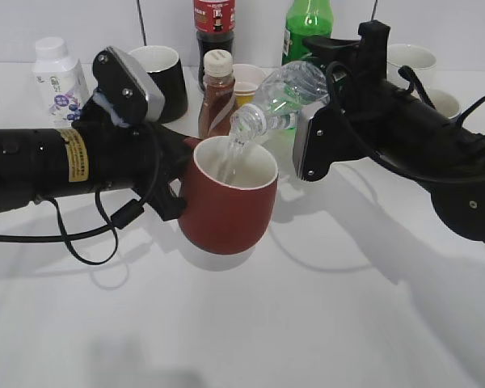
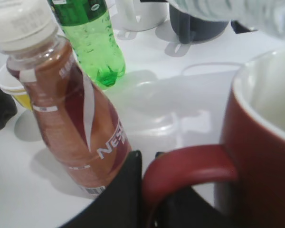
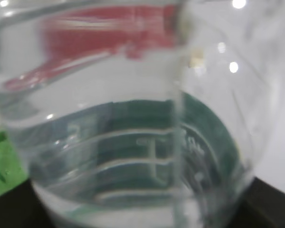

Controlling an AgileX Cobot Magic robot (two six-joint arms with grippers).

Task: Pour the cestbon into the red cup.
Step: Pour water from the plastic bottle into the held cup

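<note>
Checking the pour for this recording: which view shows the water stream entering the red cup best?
The exterior view: the cestbon tilts over the red cup, water falling inside. The left wrist view shows the cup's handle and rim; the right wrist view, just blurred bottle.

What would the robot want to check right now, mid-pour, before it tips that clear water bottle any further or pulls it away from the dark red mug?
1. Clear ribbed plastic water bottle held by the right gripper: ok, held tilted.
2. Bottle mouth over the opening of the dark red ceramic mug: ok.
3. Water stream landing inside the mug: ok, no spill seen on the white table.
4. Mug held by its handle in the left gripper: ok, raised off the table.
5. Water level in the mug: cannot tell.
6. Brown coffee bottle close behind the mug: ok, standing upright and apart.
</note>
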